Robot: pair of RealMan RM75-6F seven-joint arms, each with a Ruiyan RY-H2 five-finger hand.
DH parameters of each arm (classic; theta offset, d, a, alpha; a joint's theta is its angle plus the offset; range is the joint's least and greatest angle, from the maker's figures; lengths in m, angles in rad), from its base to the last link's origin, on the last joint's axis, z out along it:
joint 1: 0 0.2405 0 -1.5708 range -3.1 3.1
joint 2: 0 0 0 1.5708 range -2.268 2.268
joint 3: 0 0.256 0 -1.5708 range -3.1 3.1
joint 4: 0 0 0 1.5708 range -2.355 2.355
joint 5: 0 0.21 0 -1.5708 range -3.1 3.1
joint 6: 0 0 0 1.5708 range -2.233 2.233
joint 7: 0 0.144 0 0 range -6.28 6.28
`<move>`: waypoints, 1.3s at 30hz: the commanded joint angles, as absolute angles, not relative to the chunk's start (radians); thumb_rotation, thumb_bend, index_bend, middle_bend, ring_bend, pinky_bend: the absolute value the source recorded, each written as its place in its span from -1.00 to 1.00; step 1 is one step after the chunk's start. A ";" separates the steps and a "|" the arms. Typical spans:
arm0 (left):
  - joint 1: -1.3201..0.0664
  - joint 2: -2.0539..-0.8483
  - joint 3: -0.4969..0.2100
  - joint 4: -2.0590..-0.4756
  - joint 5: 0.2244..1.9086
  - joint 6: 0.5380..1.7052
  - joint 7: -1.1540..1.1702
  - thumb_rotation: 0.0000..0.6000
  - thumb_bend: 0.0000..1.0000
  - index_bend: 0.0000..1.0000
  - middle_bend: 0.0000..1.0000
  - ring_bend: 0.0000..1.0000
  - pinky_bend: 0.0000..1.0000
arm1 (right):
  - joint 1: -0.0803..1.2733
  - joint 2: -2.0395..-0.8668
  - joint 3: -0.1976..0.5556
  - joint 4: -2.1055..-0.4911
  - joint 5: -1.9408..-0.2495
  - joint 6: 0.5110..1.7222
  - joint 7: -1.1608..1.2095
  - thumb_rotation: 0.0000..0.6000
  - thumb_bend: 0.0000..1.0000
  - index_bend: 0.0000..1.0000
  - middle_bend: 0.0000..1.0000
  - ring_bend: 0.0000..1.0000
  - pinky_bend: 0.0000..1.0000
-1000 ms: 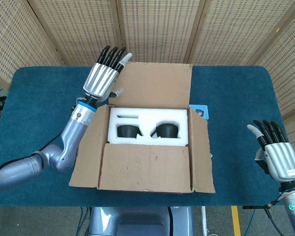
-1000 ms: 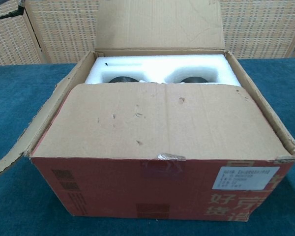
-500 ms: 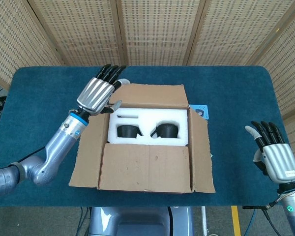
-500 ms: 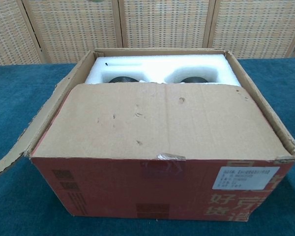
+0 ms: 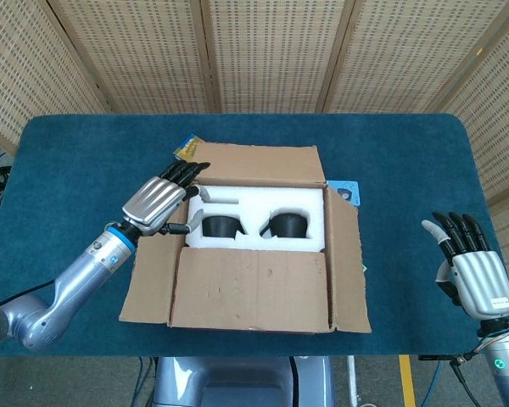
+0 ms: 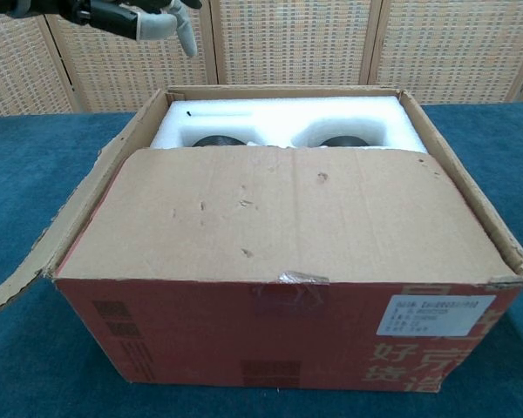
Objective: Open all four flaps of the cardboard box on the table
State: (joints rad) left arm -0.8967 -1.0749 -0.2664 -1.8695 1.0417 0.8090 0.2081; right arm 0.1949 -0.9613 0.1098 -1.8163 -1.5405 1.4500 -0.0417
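Observation:
The cardboard box (image 5: 254, 254) stands mid-table. Its back flap (image 5: 256, 164) lies folded outward behind it, and the left flap (image 5: 151, 254) splays out to the side. The right flap (image 5: 346, 259) leans outward. The front flap (image 5: 250, 288) still lies flat over the box's front half (image 6: 279, 213). White foam (image 5: 254, 208) with two black items (image 5: 220, 226) shows in the back half. My left hand (image 5: 157, 203) hovers open over the box's left wall, fingers spread; its fingers (image 6: 148, 17) show in the chest view's top left. My right hand (image 5: 473, 273) is open, far right of the box.
A blue tag (image 5: 348, 192) lies on the blue table (image 5: 407, 153) by the box's right back corner. A yellow and blue item (image 5: 187, 146) peeks out behind the back flap. Wicker screens (image 5: 263, 51) close off the far side.
The back flap went from standing upright to folded back. My left hand left it and drew back and down toward the box's left wall. The right hand barely moved.

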 commanded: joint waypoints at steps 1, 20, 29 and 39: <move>-0.885 -1.073 -0.247 -1.883 1.066 0.798 0.190 -0.33 0.08 -0.30 -1.00 -1.00 -1.00 | 0.194 -0.962 0.109 -1.816 -1.542 1.451 -0.040 1.00 1.00 -0.74 -0.81 -1.00 -0.96; -0.880 -1.147 -0.157 -1.875 1.132 0.787 0.211 -0.33 -0.02 -0.30 -1.00 -1.00 -1.00 | 0.178 -0.963 0.104 -1.801 -1.540 1.463 -0.015 1.00 1.00 -0.74 -0.81 -1.00 -0.96; -0.893 -1.155 -0.137 -1.885 1.125 0.773 0.230 -0.33 -0.04 -0.29 -1.00 -1.00 -1.00 | 0.176 -0.963 0.106 -1.800 -1.537 1.463 -0.013 1.00 1.00 -0.74 -0.81 -1.00 -0.96; -0.895 -1.120 -0.137 -1.918 1.127 0.746 0.181 -0.33 -0.05 -0.22 -1.00 -1.00 -1.00 | 0.175 -0.965 0.108 -1.799 -1.537 1.466 -0.014 1.00 1.00 -0.74 -0.81 -1.00 -0.96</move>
